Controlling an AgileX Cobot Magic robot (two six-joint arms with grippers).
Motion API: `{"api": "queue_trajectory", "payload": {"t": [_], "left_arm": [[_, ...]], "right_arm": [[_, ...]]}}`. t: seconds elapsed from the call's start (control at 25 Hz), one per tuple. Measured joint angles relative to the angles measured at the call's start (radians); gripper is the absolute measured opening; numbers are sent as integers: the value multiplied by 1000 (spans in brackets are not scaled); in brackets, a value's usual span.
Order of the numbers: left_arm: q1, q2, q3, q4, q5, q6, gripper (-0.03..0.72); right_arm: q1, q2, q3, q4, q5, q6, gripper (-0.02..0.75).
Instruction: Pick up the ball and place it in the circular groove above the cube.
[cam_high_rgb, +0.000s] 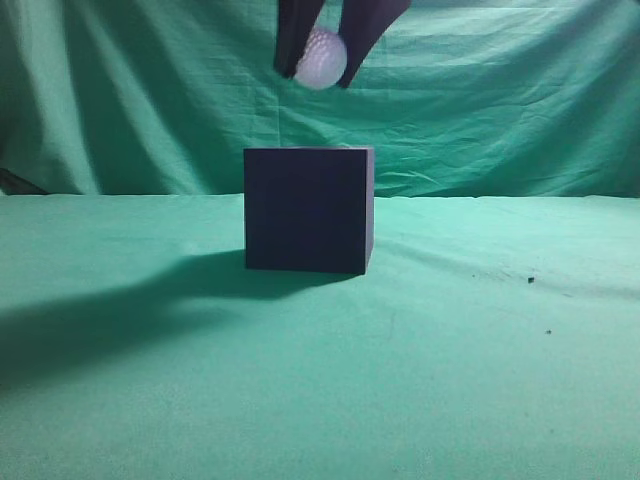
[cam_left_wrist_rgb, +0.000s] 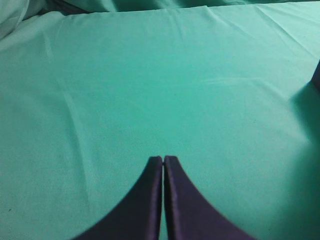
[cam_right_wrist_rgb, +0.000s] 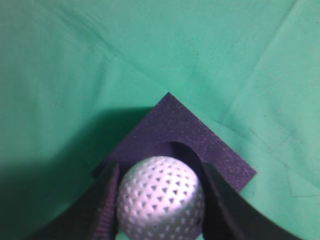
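Right end effector (cam_high_rgb: 322, 60) clamps white dimpled ball (cam_high_rgb: 321, 58) above dark matte cube (cam_high_rgb: 308, 209) (round groove on top); left end effector (cam_left_wrist_rgb: 163, 161) closed, empty, over green counter (cam_left_wrist_rgb: 150, 85).

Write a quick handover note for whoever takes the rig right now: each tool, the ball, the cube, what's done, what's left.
Right tool: shut on the ball, held in the air above the cube.
Left tool: shut, empty, over bare green cloth.
Cube: on the cloth; its round groove is empty.
Done: ball picked up.
Left: lower the ball into the groove, release.
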Motion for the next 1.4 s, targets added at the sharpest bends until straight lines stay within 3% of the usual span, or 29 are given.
{"api": "queue_trajectory", "payload": {"t": [0.48,0.52,0.72,0.88,1.08,1.2,1.4], "left_arm": [[0,0,0,0,0,0,0],[0,0,0,0,0,0,0],[0,0,0,0,0,0,0],[0,0,0,0,0,0,0],[0,0,0,0,0,0,0],[0,0,0,0,0,0,0],[0,0,0,0,0,0,0]], "right_arm": [[6,66,-7,-4,-2,-57,309],[6,69,-7,-4,-2,-64,375],[6,69,-8,-4,-16,-86,558],[6,69,-72,-8,55,-86,548],[6,65,-215,-10,266,-86,134],[6,22,-252,-14,341,-84,0],[6,-103,-236,-54,364,-37,0]]}}
